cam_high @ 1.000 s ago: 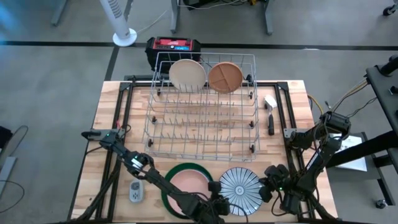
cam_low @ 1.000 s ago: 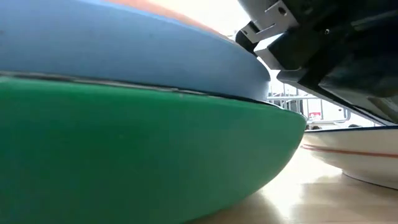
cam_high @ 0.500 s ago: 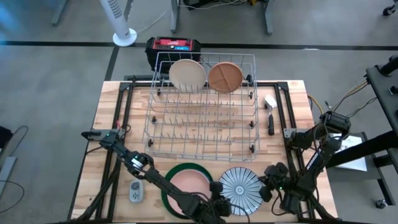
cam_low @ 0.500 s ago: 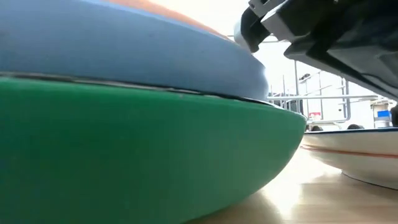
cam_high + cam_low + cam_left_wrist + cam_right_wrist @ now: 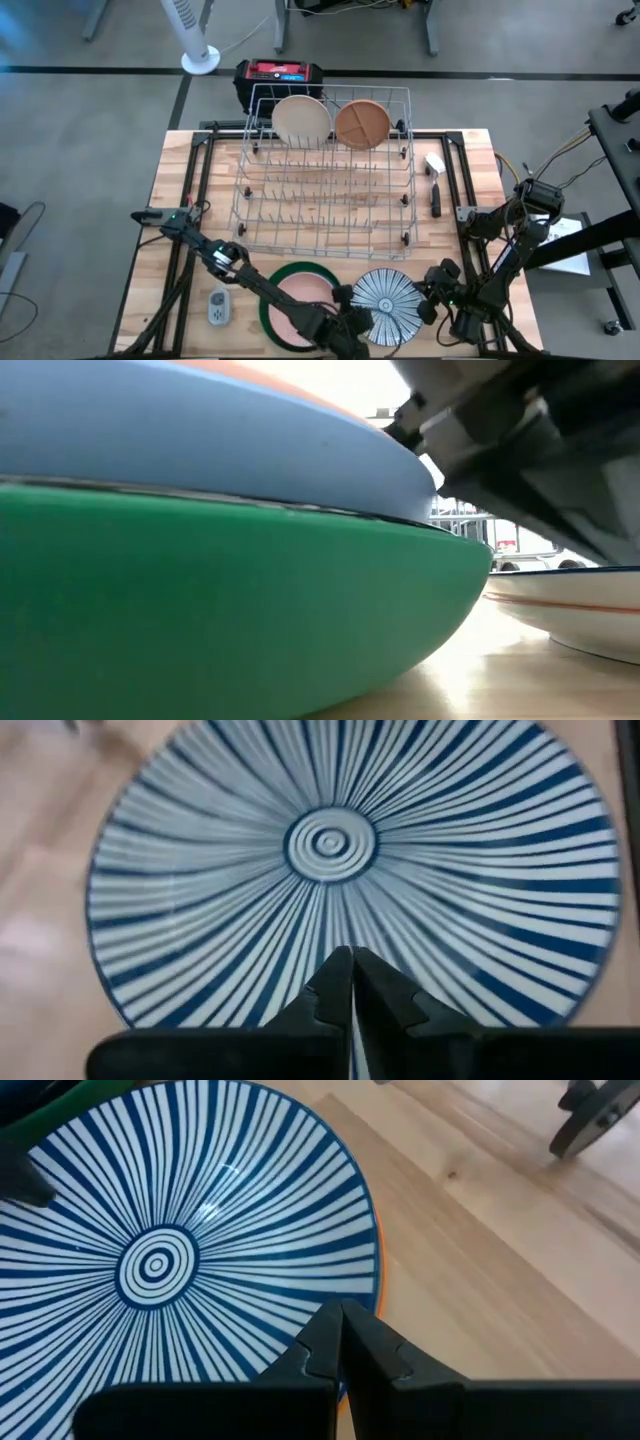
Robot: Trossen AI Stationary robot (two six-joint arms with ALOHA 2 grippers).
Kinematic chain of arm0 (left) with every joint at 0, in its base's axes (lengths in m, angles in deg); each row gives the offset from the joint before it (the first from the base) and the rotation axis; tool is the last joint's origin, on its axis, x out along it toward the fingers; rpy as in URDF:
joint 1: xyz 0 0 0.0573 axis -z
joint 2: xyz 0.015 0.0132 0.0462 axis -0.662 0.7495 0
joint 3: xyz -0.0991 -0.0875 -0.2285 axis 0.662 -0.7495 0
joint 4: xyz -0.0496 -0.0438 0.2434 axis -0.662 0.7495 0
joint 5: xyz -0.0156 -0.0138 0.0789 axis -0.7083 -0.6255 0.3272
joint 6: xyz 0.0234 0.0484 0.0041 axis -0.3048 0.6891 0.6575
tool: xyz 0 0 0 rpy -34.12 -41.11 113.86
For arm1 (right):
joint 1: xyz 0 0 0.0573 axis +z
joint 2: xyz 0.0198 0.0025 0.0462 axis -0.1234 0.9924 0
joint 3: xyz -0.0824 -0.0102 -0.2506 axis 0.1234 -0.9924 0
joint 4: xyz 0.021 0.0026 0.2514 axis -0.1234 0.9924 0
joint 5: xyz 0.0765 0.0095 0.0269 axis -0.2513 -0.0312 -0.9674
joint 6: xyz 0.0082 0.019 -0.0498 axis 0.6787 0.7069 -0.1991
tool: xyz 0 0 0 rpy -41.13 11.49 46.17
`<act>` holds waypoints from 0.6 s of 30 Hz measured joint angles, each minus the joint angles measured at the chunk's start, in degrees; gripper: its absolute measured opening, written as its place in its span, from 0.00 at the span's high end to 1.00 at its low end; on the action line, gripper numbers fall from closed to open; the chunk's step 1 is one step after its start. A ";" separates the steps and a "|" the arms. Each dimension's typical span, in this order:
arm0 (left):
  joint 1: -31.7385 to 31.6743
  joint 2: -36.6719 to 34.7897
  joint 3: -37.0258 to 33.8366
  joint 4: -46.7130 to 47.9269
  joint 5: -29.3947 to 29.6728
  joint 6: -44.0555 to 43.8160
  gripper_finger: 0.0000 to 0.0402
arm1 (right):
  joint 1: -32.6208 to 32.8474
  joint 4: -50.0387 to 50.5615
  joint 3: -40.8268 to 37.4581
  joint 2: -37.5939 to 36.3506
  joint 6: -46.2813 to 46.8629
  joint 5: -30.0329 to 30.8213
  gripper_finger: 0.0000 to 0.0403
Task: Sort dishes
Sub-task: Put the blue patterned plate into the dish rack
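**Both grippers closed at the striped plate**

From above, I see the striped plate at the near edge, right of the green plate holding a pink plate. A cream plate and tan plate stand in the rack.

Low down, a blue plate sits on the green one.

My left gripper hangs over the striped plate, fingers together.

My right gripper is pressed shut at its rim.
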 joint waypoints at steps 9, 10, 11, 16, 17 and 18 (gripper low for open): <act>-0.64 -1.10 0.02 1.04 -3.33 0.44 0.88 | 0.00 -0.20 0.02 -0.01 5.07 -2.80 0.99; -0.58 -1.18 0.04 1.01 -3.20 0.72 0.87 | 0.00 -0.20 0.02 0.00 5.35 -2.85 0.97; -0.58 -1.20 0.07 1.05 -3.20 0.80 0.86 | 0.00 -0.22 0.02 -0.02 5.78 -2.85 0.96; -0.66 -0.08 0.07 1.71 -3.20 0.33 0.83 | -0.04 -0.70 0.00 -0.02 7.81 -2.90 0.83; -0.66 0.20 0.07 1.40 -3.21 0.32 0.83 | -0.04 -0.90 0.00 -0.02 7.83 -2.90 0.80; -0.66 0.47 0.07 1.38 -3.17 0.27 0.83 | -0.05 -1.16 0.00 -0.02 7.83 -2.89 0.77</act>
